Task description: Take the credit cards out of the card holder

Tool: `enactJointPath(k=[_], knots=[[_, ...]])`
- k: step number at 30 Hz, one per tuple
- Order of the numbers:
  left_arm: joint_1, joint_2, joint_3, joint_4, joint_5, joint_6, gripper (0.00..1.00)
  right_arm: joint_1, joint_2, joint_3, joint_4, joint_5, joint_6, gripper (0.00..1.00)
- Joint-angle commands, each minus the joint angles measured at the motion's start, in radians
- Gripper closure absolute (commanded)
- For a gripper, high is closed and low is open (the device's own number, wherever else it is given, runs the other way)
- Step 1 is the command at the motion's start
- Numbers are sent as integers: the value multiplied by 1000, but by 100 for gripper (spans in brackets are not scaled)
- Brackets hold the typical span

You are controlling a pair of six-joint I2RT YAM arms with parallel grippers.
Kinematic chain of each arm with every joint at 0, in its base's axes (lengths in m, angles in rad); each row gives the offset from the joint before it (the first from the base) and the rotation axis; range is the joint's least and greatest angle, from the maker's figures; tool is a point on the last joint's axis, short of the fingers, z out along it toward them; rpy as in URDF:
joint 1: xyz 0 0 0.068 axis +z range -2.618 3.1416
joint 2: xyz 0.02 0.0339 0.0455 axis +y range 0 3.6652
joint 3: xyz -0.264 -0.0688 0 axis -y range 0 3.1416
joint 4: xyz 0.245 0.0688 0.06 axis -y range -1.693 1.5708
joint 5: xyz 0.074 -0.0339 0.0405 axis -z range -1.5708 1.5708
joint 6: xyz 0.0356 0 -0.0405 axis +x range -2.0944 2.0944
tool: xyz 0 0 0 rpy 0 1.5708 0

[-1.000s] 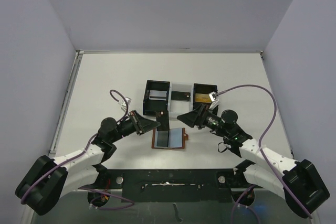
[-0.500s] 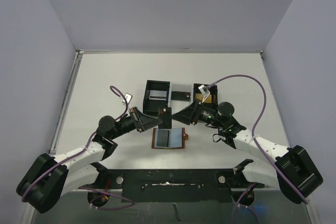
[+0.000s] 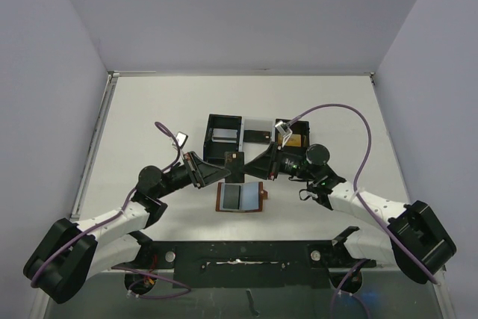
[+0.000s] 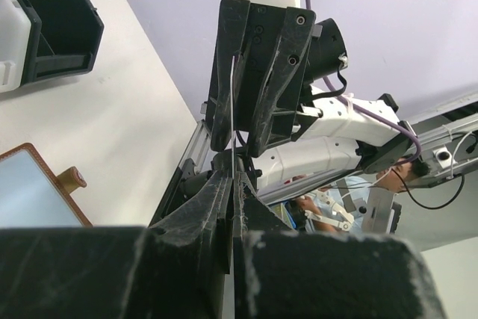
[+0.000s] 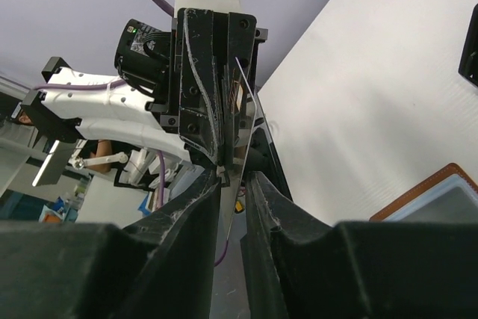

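The card holder (image 3: 241, 197) lies on the worktop (image 3: 149, 125), nearest the arms' bases. The three-compartment tray (image 3: 258, 126) stands behind it. Above the gap between them, the left tool (image 4: 233, 184) and right tool (image 5: 233, 181) meet tip to tip, a credit card (image 4: 232, 110) edge-on between them.

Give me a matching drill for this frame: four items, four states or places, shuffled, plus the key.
Items
1. card holder
2. left gripper
3. tray
4. card

States or places
a. shut on a thin edge
b. black and white, three compartments
c. lying open on the table
d. held in the air

Pairs: 1-c, 2-a, 3-b, 4-d
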Motion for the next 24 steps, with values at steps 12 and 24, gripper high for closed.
enactJointPath(k=[12,24], knots=[[0,-5,40,69,43,7,100,7,54,40,172,-30,54,86],[-2,4,42,90,34,3,100,11,89,27,258,-35,103,91]])
